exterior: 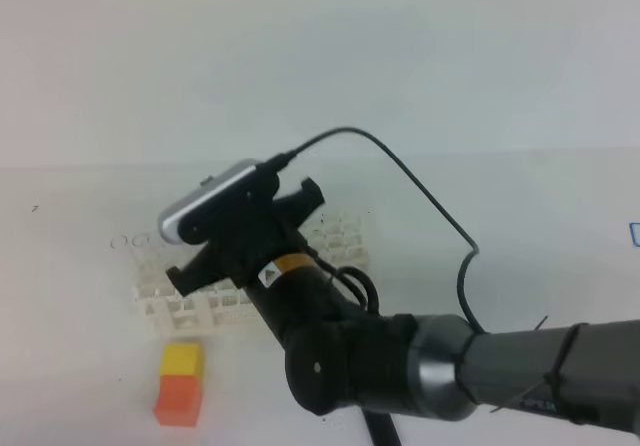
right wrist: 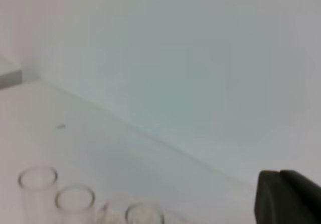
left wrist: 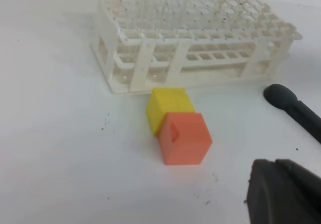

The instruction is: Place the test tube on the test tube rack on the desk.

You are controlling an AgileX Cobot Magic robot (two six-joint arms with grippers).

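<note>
Orange-yellow block (left wrist: 178,128) lower centre; upright test tubes (right wrist: 37,186) lower left of right pincer (right wrist: 288,196), grip unclear, over rack (left wrist: 195,43); left pincer (left wrist: 283,194) shut, empty.

A small matte yellow cube (left wrist: 169,105) and a matte orange cube (left wrist: 184,138) with a small notch in its left face sit pressed together, the orange 1 nearer the left wrist camera. In the high view the yellow block (exterior: 182,359) lies just behind the orange block (exterior: 178,398). A black rod with a rounded end (left wrist: 292,107) lies right of the 2 cubes, apart from them. A plain pale wall (exterior: 320,56) stands behind.
</note>
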